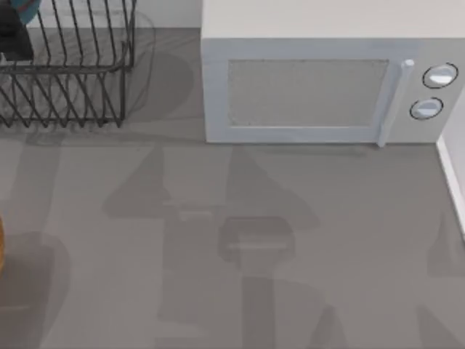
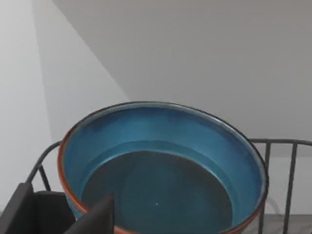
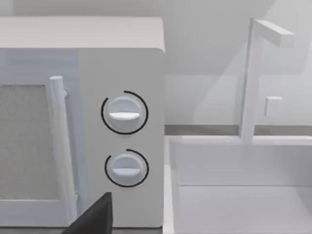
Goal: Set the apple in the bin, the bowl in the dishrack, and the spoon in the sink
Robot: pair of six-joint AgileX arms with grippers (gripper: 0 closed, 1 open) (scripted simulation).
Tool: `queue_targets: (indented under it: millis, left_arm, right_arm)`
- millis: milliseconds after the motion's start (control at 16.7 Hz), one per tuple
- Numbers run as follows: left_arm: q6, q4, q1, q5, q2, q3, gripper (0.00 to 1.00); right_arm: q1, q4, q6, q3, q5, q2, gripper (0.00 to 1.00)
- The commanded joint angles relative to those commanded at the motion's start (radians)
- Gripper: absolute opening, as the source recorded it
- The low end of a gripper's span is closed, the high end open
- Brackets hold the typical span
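The blue bowl [image 2: 161, 170] with its reddish-brown rim sits tilted over the black wire dishrack [image 1: 65, 80]; in the top view a sliver of the bowl [image 1: 23, 7] shows at the far left corner. My left gripper [image 2: 61, 209] is shut on the bowl's near rim, one dark finger [image 2: 97, 217] inside and one outside. From above, the left gripper [image 1: 14, 36] is over the rack's back left. The white sink [image 3: 243, 200] with its tap lies right of the microwave. A dark finger [image 3: 95, 217] of my right gripper faces it. The apple and the spoon are out of view.
A light grey microwave [image 1: 320, 80] stands at the back, right of the rack. The sink's rim [image 1: 452, 182] runs along the table's right edge. An orange-brown curved sliver [image 1: 1, 247] shows at the left edge; I cannot tell whether it is the bin.
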Motion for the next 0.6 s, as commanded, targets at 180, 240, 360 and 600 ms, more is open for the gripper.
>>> queue_targets:
  millis: [180, 240, 360, 600]
  left_arm:
    - [-0.002, -0.108, -0.009, -0.014, -0.288, -0.120, 1.00]
    - [-0.002, -0.148, -0.012, -0.019, -0.402, -0.167, 1.00]
    - [-0.003, -0.232, -0.018, -0.029, -0.638, -0.265, 1.00]
    - [-0.006, -0.401, -0.030, -0.050, -1.057, -0.452, 1.00]
  right_arm:
    - [0.000, 0.000, 0.000, 0.000, 0.000, 0.000, 1.00]
    - [0.000, 0.000, 0.000, 0.000, 0.000, 0.000, 1.00]
    - [0.000, 0.000, 0.000, 0.000, 0.000, 0.000, 1.00]
    - [0.000, 0.000, 0.000, 0.000, 0.000, 0.000, 1.00]
